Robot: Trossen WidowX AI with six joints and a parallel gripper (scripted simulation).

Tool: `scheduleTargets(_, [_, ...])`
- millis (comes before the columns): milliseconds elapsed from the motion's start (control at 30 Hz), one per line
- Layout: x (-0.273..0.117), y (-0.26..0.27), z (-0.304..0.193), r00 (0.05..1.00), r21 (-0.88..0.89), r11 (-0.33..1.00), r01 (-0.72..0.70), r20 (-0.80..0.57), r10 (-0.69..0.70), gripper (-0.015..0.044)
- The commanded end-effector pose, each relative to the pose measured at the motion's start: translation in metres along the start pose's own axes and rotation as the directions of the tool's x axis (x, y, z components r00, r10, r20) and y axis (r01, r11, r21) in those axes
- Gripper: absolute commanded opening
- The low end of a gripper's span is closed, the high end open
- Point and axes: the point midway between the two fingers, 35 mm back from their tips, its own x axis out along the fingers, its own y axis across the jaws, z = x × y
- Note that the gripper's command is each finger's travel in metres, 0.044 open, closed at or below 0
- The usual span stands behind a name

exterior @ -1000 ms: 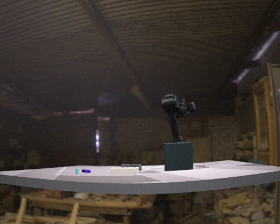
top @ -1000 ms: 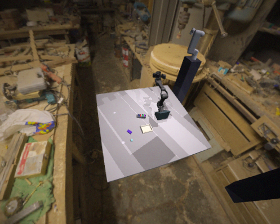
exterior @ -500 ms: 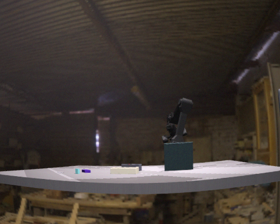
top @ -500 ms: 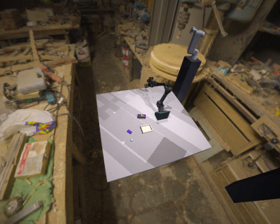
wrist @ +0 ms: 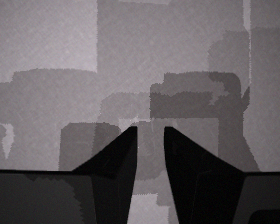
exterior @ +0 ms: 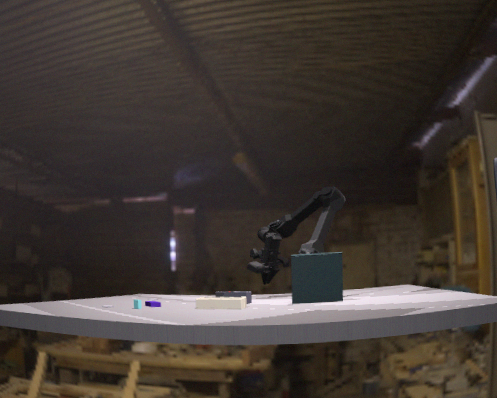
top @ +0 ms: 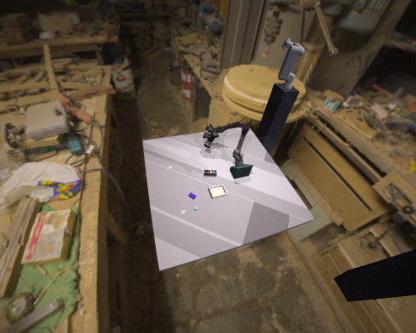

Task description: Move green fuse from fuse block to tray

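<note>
Top view shows the grey table (top: 237,217) carrying the arm, whose gripper (top: 208,140) hangs well short of its target, jaws drawn nearly together on nothing. The cream tray (top: 218,191) lies in front of the fuse block (top: 211,171), which sits nearer the camera than the gripper. Its long axis runs across the view. The green fuse (top: 212,171) stands in that row between its neighbours, too small to resolve clearly. No readable writing appears anywhere.
</note>
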Motion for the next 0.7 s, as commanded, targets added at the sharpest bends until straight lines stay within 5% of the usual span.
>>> scheduleTargets(0, [0.004, 0.054, -0.005, 0.992, -0.187, 0.975, -0.121, -0.06, 0.111, 0.0071])
scheduleTargets(300, [-0.031, 0.202, -0.039, 0.916, -0.716, 0.576, -0.395, -0.265, 0.3, 0.0071])
scheduleTargets(500, [-0.079, 0.269, -0.089, 0.889, -0.911, 0.077, -0.405, -0.373, 0.264, 0.0071])
scheduleTargets(667, [-0.119, 0.298, -0.133, 0.909, -0.886, -0.346, -0.309, -0.382, 0.166, 0.0071])
